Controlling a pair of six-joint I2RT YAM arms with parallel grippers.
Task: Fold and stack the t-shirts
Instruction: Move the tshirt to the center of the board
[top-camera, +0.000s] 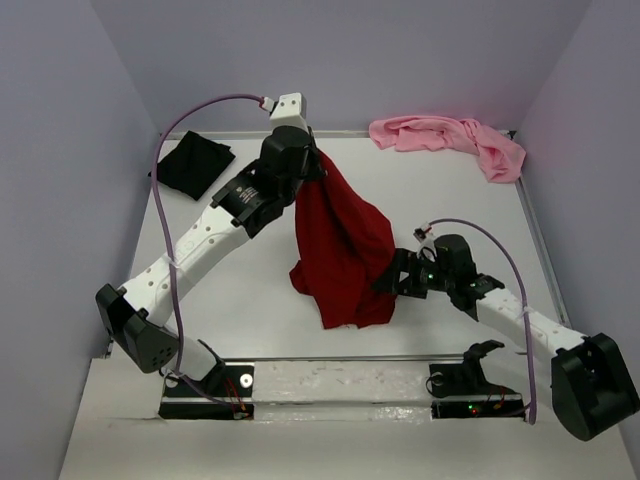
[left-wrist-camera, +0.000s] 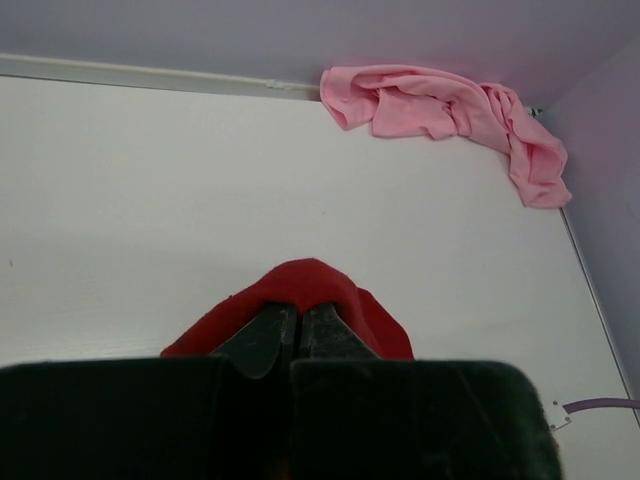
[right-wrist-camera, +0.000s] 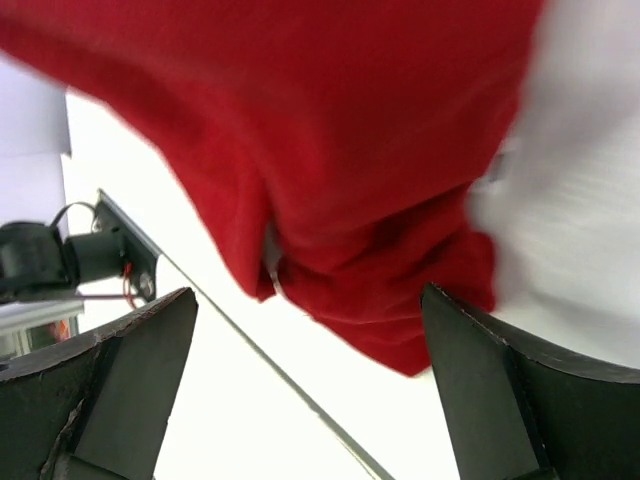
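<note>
My left gripper (top-camera: 312, 160) is shut on the top of the dark red t-shirt (top-camera: 340, 250) and holds it up; the shirt hangs down with its lower end bunched on the table. In the left wrist view the red cloth (left-wrist-camera: 300, 285) wraps over my closed fingertips (left-wrist-camera: 298, 312). My right gripper (top-camera: 388, 280) is open just right of the shirt's lower part; in the right wrist view the red shirt (right-wrist-camera: 330, 150) fills the space ahead of the spread fingers (right-wrist-camera: 140, 370). The black t-shirt (top-camera: 195, 165) lies folded at the back left. The light pink t-shirt (top-camera: 450, 140) lies crumpled at the back right.
The white table (top-camera: 450, 220) is walled in by pale lilac panels on the left, back and right. A metal rail (top-camera: 340, 360) runs along the near edge between the arm bases. The pink t-shirt also shows in the left wrist view (left-wrist-camera: 450, 115).
</note>
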